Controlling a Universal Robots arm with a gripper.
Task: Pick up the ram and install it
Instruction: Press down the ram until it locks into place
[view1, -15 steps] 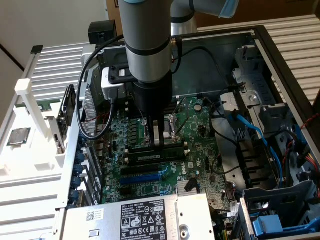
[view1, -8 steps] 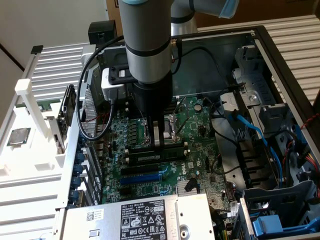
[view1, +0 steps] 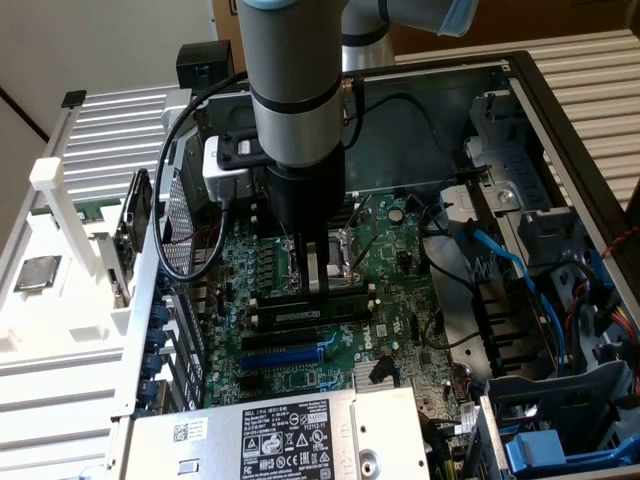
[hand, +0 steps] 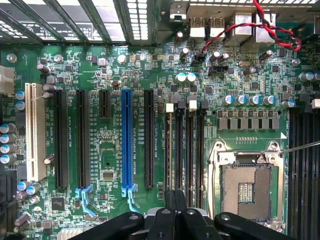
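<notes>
**Kid:** Where is the robot's hand?

**Helper:** The gripper (view1: 318, 282) is down inside the open computer box (view1: 520, 90). It is right over the big green board (view1: 400, 300). The grey arm (view1: 295, 80) comes straight down to it.

**Kid:** Is the hand open?

**Helper:** No, it is closed tight. In the wrist view the gripper (hand: 175, 197) has its two black fingers (hand: 169, 210) pressed together, and I see nothing between them.

**Kid:** Where is the ram?

**Helper:** In the exterior view the ram (view1: 310, 312) is a long thin stick with little white labels. It lies along the black slots, just beside the fingertips at 6 o'clock. I cannot tell if the tips touch it. I cannot tell if it is pushed all the way in.

**Kid:** What is near it?

**Helper:** A blue slot (view1: 285, 355) sits near the ram at 6 o'clock. Past that, also at 6 o'clock, is a silver box with a sticker (view1: 280, 435). Blue cables (view1: 520, 275) run at 3 o'clock, well apart from the hand.

**Kid:** And outside the box?

**Helper:** A white rack (view1: 60, 320) is at 9 o'clock. A square silver chip (view1: 37, 272) rests on it, well apart from the gripper.

**Kid:** What does the wrist camera see?

**Helper:** Four long black slots (hand: 184, 145) sit side by side next to the fingers. Beside them is a square metal socket (hand: 247, 187), and there is a long blue slot (hand: 127, 140) too.
</notes>
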